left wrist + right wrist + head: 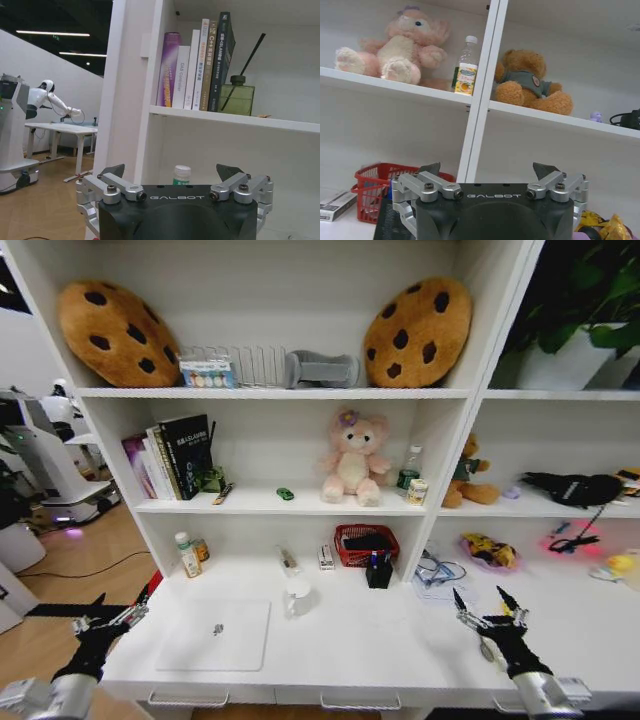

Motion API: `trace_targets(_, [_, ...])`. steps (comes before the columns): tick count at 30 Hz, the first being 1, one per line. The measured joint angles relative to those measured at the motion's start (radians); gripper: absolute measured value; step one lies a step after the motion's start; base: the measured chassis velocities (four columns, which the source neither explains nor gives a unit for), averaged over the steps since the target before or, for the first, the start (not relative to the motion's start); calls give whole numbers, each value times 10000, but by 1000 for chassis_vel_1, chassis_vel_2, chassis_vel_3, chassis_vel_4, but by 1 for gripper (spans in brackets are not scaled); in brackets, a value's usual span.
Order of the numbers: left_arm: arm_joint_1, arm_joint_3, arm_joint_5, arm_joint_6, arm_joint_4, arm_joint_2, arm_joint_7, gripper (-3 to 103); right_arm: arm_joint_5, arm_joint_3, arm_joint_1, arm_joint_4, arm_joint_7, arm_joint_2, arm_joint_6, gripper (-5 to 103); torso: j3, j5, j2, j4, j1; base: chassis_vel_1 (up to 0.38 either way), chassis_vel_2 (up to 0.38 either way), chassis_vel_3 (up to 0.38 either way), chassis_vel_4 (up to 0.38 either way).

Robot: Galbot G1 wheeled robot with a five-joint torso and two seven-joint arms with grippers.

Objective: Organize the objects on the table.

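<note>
The silver laptop (215, 634) lies shut and flat on the white table (400, 640), near its front edge, long side running left to right. The left gripper (122, 608) hangs just left of it, fingers spread wide, holding nothing. The right gripper (482, 607) hovers far across the table, open and empty too.

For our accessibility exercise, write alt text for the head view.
Both open grippers, left and right, hover at the front corners of a white desk holding a closed silver laptop. Behind it stands a shelving unit with books, plush toys and cookie cushions.
</note>
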Motion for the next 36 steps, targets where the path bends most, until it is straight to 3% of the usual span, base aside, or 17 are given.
trace_targets(21, [0, 0, 0, 0, 0, 0, 0, 100, -1, -2, 1, 0, 0, 1, 0, 100, -1, -6, 0, 0, 0, 137, 140, -143, -137])
trace_targets(36, [0, 0, 0, 0, 0, 0, 0, 100, -1, -1, 2, 0, 1, 0, 0, 100, 0, -1, 0, 0, 1, 1, 0, -6, -1])
